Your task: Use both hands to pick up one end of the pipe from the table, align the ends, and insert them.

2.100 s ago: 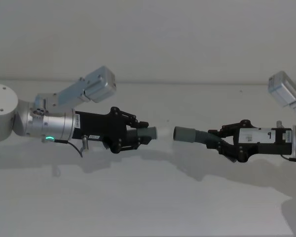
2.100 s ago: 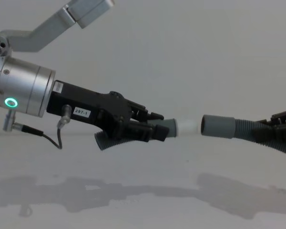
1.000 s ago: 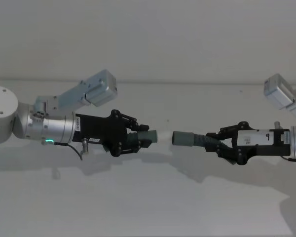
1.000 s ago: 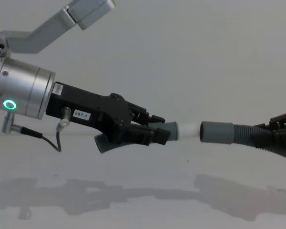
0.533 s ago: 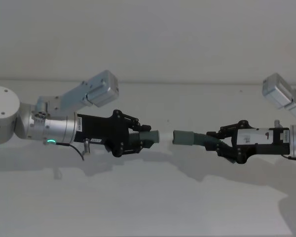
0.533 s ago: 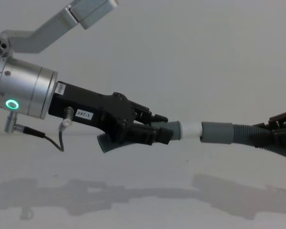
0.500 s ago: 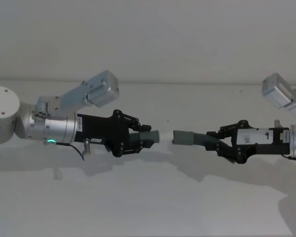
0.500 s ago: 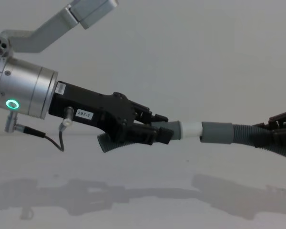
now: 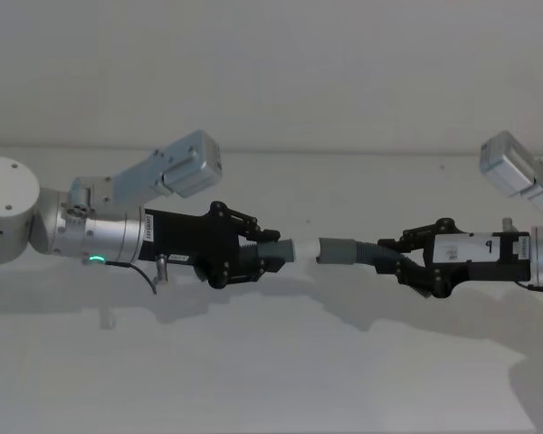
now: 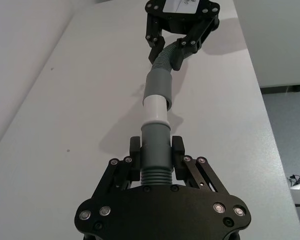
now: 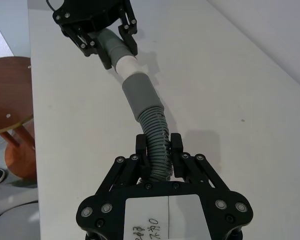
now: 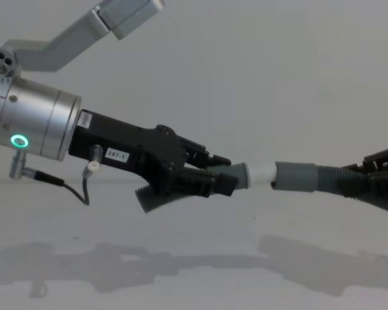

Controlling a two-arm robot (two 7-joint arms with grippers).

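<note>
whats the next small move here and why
Probably keep pushing the two pieces straight together. The left pincer grips the shorter piece, whose whitish tip meets the mouth of the wider collar held by the right pincer. Most of the tip is exposed, so it looks barely inserted, and the ends look lined up.

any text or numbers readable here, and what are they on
"297-1": small white label on the left gripper, chest view.
Handwritten marks on the white label on the right gripper's body: not surely legible.
A dark mark like "p" on the same label in the head view; not surely readable.
White label on the right gripper as seen from the left wrist: too small to read.
No other text.
</note>
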